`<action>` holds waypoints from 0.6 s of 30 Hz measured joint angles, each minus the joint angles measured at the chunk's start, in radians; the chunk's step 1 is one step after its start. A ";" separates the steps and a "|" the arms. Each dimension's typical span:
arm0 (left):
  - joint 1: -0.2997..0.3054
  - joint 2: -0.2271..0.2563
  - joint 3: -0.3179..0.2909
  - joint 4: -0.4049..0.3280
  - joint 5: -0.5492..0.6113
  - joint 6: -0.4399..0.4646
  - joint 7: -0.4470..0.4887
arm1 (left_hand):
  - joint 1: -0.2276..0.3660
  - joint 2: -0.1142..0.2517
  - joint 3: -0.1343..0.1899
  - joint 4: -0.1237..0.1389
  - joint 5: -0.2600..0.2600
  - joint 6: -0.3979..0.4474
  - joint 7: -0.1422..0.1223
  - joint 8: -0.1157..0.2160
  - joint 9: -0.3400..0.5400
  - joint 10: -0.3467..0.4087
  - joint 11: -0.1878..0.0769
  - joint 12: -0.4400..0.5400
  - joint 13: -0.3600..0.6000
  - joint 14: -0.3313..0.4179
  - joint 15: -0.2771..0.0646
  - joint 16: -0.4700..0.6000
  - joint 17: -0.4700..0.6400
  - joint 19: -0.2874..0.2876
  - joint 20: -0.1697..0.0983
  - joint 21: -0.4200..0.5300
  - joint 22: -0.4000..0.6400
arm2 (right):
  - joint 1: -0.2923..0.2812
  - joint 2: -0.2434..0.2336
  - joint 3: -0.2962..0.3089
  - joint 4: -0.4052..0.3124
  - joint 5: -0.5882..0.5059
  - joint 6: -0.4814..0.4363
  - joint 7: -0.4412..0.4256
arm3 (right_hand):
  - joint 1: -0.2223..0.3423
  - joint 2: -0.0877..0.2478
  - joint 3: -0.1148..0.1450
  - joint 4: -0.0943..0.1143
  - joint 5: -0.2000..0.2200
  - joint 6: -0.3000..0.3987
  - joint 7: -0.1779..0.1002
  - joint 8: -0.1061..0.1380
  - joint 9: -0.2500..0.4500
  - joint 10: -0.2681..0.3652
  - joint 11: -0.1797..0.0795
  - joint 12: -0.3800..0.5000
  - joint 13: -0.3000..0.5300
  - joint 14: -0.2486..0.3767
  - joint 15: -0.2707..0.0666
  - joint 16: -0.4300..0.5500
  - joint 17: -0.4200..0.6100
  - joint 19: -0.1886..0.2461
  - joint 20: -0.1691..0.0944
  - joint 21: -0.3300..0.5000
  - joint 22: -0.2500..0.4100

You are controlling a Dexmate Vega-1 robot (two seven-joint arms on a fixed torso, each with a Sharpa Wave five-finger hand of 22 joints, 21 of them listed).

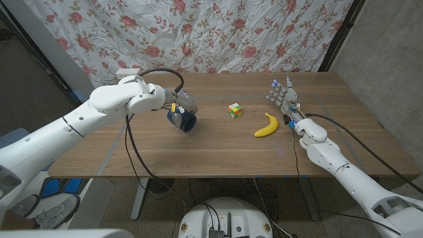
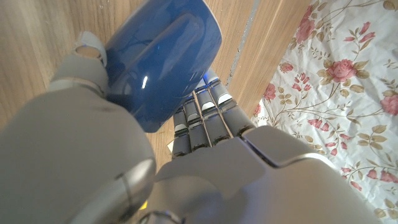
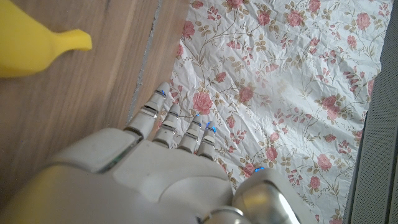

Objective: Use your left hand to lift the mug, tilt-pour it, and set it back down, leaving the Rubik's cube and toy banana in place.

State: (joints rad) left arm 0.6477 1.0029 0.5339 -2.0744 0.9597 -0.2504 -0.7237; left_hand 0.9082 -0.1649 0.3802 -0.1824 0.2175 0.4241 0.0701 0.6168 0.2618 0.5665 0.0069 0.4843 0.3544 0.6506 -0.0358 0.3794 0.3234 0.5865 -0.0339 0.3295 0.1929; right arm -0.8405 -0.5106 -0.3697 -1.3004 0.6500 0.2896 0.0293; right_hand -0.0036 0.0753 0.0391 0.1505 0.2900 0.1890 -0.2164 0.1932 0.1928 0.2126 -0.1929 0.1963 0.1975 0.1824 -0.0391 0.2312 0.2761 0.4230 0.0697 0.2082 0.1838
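- The left hand [image 1: 173,104] grips the blue mug [image 1: 183,120], fingers wrapped round its body; in the left wrist view the fingers [image 2: 205,118] curl behind the mug [image 2: 163,62] with the thumb pressed on its near side.
- The mug hangs below and just ahead of the hand, tipped well off upright, its long axis slanting down toward the table [image 1: 218,149]. It looks lifted clear of the wood, though the head view is too small to be sure no edge touches.
- I judge this to be the tilt-pour stage; setting it back calls for rolling the wrist until that axis stands upright over the bare wood beneath.
- The mug is glossy, deep blue and smooth-walled; the handle cannot be made out.
- The Rubik's cube [image 1: 235,110] sits on the table apart from the mug, toward the robot's right, and the toy banana [image 1: 267,125] lies beyond it.
- The right hand [image 1: 285,99] stands just beside the banana, fingers spread and holding nothing; the left hand is by far the nearer to the mug.
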 measured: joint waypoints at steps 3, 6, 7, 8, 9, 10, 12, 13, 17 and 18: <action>0.020 0.008 -0.018 -0.005 -0.053 0.041 0.031 | 0.000 0.000 0.000 0.000 0.000 0.000 0.000 0.000 0.000 0.000 0.000 0.000 0.000 0.000 0.000 0.000 0.000 0.005 -0.005 0.000 0.000 | 0.000 0.000 0.000 0.000 0.000 0.000 0.000 | 0.000 0.000 0.000 0.000 0.000 0.000 0.000 0.000 0.000 0.000 0.000 0.000 0.000 0.000 0.000 0.000 0.000 0.000 0.000 0.000 0.000; 0.038 0.014 -0.033 -0.007 -0.083 0.064 0.049 | 0.000 0.000 0.000 0.000 0.000 0.000 0.000 0.000 0.000 0.000 0.000 0.000 0.000 0.000 0.000 0.000 0.000 0.005 -0.005 0.000 0.000 | 0.000 0.000 0.000 0.000 0.000 0.000 0.000 | 0.000 0.000 0.000 0.000 0.000 0.000 0.000 0.000 0.000 0.000 0.000 0.000 0.000 0.000 0.000 0.000 0.000 0.000 0.000 0.000 0.000; 0.042 0.015 -0.036 -0.008 -0.097 0.073 0.054 | 0.000 0.000 0.000 0.000 0.000 0.000 0.000 0.000 0.000 0.000 0.000 0.000 0.000 0.000 0.000 0.000 0.000 0.005 -0.005 0.000 0.000 | 0.000 0.000 0.000 0.000 0.000 0.000 0.000 | 0.000 0.000 0.000 0.000 0.000 0.000 0.000 0.000 0.000 0.000 0.000 0.000 0.000 0.000 0.000 0.000 0.000 0.000 0.000 0.000 0.000; 0.049 0.019 -0.043 -0.008 -0.114 0.084 0.062 | 0.000 0.000 0.000 0.000 0.000 0.000 0.000 0.000 0.000 0.000 0.000 0.000 0.000 0.000 0.000 0.000 0.000 0.005 -0.005 0.000 0.000 | 0.000 0.000 0.000 0.000 0.000 0.000 0.000 | 0.000 0.000 0.000 0.000 0.000 0.000 0.000 0.000 0.000 0.000 0.000 0.000 0.000 0.000 0.000 0.000 0.000 0.000 0.000 0.000 0.000; 0.052 0.020 -0.045 -0.008 -0.120 0.088 0.066 | 0.000 0.000 0.000 0.000 0.000 0.000 0.000 0.000 -0.001 0.000 0.000 0.000 0.000 0.000 0.000 0.000 0.000 0.005 -0.005 0.000 0.000 | 0.000 0.000 0.000 0.000 0.000 0.000 0.000 | 0.000 0.000 0.000 0.000 0.000 0.000 0.000 0.000 0.000 0.000 0.000 0.000 0.000 0.000 0.000 0.000 0.000 0.000 0.000 0.000 0.000; 0.057 0.022 -0.050 -0.009 -0.120 0.088 0.066 | 0.000 0.000 0.000 0.000 0.000 0.000 0.000 0.000 -0.003 0.000 0.000 0.000 0.000 0.000 0.000 0.000 0.000 0.005 -0.005 0.000 -0.001 | 0.000 0.000 0.000 0.000 0.000 0.000 0.000 | 0.000 0.000 0.000 0.000 0.000 0.000 0.000 0.000 0.000 0.000 0.000 0.000 0.000 0.000 0.000 0.000 0.000 0.000 0.000 0.000 0.000; 0.069 0.027 -0.059 -0.009 -0.155 0.112 0.086 | 0.000 0.000 0.000 0.000 0.000 0.000 0.000 0.000 -0.004 0.000 0.000 0.000 0.000 0.000 0.000 0.000 0.000 0.005 -0.005 0.000 -0.002 | 0.000 0.000 0.000 -0.001 0.000 0.000 0.000 | 0.000 0.000 0.000 0.000 0.000 0.000 0.000 0.000 0.000 0.000 0.000 0.000 0.000 0.000 0.000 0.000 0.000 0.000 0.000 0.000 0.000; 0.074 0.029 -0.064 -0.009 -0.172 0.123 0.095 | 0.000 0.000 0.000 0.000 0.000 0.000 0.000 0.000 -0.005 0.000 0.000 0.000 0.000 0.000 0.000 0.000 0.000 0.005 -0.005 0.000 -0.002 | 0.000 0.000 0.000 -0.001 0.000 0.000 0.000 | 0.000 0.000 0.000 0.000 0.000 0.000 0.000 0.000 0.000 0.000 0.000 0.000 0.000 0.000 0.000 0.000 0.000 0.000 0.000 0.000 0.000; 0.089 0.034 -0.074 -0.005 -0.210 0.147 0.114 | 0.000 0.000 0.000 0.000 0.000 0.005 0.005 0.000 -0.005 0.006 0.006 0.000 0.000 0.000 0.000 0.000 0.001 0.005 -0.005 0.000 -0.002 | 0.000 0.000 0.000 -0.001 0.000 0.000 0.000 | 0.000 0.000 0.000 0.000 0.000 0.000 0.000 0.000 0.000 0.000 0.000 0.000 0.000 0.000 0.000 0.000 0.000 0.000 0.000 0.000 0.000; 0.092 0.035 -0.077 -0.002 -0.225 0.156 0.122 | 0.000 0.000 0.000 0.000 0.000 0.005 0.005 0.000 -0.005 0.006 0.006 0.000 0.000 0.000 0.000 -0.004 0.001 0.005 -0.005 0.000 -0.002 | 0.000 0.000 0.000 -0.001 0.000 0.000 0.000 | 0.000 0.000 0.000 0.000 0.000 0.000 0.000 0.000 0.000 0.000 0.000 0.000 0.000 0.000 0.000 0.000 0.000 0.000 0.000 0.000 0.000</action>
State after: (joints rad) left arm 0.7398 1.0375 0.4566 -2.0768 0.7348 -0.0939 -0.6017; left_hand 0.9082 -0.1649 0.3800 -0.1823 0.2175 0.4293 0.0752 0.6168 0.2572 0.5721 0.0125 0.4844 0.3544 0.6506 -0.0358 0.3757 0.3246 0.5918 -0.0394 0.3294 0.1905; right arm -0.8410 -0.5108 -0.3695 -1.3012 0.6500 0.2893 0.0291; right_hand -0.0036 0.0753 0.0391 0.1505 0.2901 0.1890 -0.2164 0.1932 0.1928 0.2125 -0.1929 0.1963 0.1975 0.1824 -0.0392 0.2312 0.2761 0.4230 0.0697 0.2082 0.1837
